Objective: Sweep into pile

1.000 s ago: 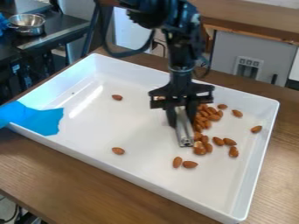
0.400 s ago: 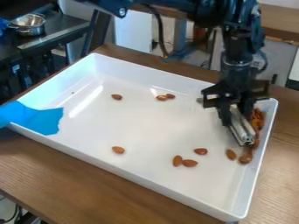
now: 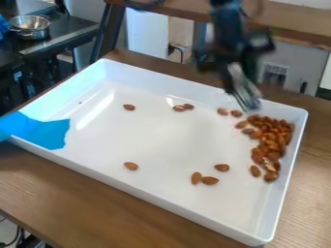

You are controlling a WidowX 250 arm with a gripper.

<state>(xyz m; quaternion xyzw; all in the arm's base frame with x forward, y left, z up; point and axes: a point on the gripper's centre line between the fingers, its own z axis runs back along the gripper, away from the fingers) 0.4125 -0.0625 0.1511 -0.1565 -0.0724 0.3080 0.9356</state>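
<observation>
Almonds (image 3: 130, 166), strewn left and centre in the white tray (image 3: 155, 140): probably light, hard and slick, apt to skid or roll; best pushed low from behind, not pinched. Then the hand (image 3: 237, 83), closed on a metal bar (image 3: 248, 100), best gripped near its top. Rightmost, the main pile (image 3: 270, 140); push gently to avoid scattering.
</observation>
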